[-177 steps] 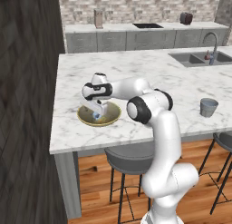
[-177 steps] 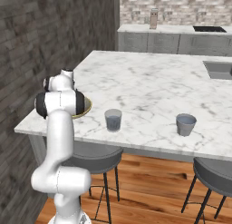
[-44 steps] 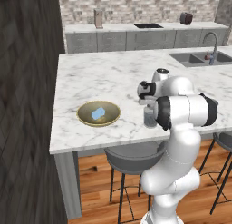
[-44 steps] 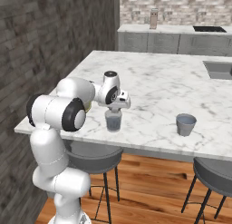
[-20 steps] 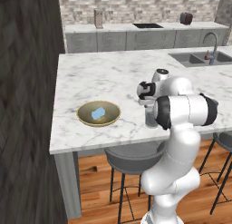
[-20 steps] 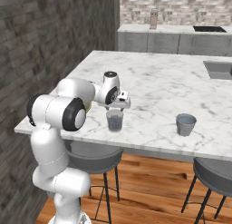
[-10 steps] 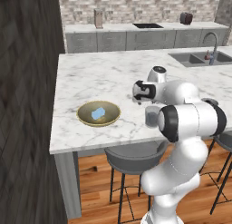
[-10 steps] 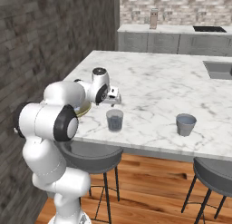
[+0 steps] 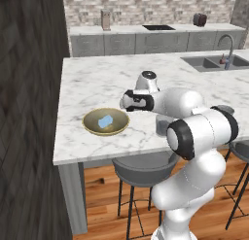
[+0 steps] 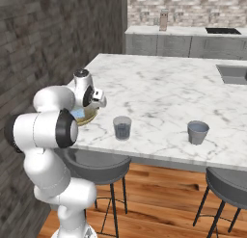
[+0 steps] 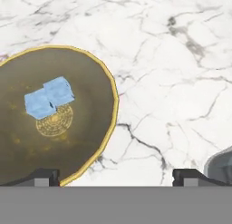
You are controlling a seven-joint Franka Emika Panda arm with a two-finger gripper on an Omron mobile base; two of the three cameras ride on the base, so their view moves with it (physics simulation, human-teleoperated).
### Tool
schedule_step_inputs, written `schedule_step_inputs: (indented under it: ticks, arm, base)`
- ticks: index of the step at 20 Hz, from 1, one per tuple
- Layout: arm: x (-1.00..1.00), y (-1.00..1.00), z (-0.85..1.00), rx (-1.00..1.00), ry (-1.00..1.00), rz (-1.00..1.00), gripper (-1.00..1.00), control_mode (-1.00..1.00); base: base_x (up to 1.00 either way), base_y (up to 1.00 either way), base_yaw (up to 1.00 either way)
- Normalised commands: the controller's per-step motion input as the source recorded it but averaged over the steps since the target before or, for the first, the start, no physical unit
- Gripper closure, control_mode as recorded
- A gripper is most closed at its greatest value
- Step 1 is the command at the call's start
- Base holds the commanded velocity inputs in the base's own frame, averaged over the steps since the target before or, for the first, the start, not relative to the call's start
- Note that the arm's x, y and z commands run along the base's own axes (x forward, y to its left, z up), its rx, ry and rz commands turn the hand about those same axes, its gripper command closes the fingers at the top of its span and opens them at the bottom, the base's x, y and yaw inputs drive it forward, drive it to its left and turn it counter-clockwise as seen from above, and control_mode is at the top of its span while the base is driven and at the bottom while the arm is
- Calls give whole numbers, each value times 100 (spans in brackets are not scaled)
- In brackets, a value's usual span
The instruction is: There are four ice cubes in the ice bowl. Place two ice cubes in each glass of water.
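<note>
Light is even and soft across all three rendered views, with no harsh glare. The marble island top [image 9: 97, 83] reads bright; the dark wall [image 9: 29, 112] beside it stays dim. The stools [image 10: 96, 162] cast no visible shadows on the wood floor [image 10: 159, 218]. The hand view looks coarse, and the ice bowl [image 11: 111, 96] rim is slightly jagged.

The robot is a glossy white arm of rounded, tube-like links, swelling into bulbous housings at each joint. Black rings and black round caps mark the joints. A thick white column forms its lower body. The end effector [image 9: 127, 101] is a white block with a dark face and small dark tips.
</note>
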Motion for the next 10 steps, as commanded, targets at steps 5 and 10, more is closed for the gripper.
schedule_step_inputs:
  ticks: [5,10]
  arm:
    - [18,100,0,1,0,0,-100,-100]
    - [15,96,-11,2,6,0,-100,-100]
  base:
    - [0,0,0]
    - [0,0,0]
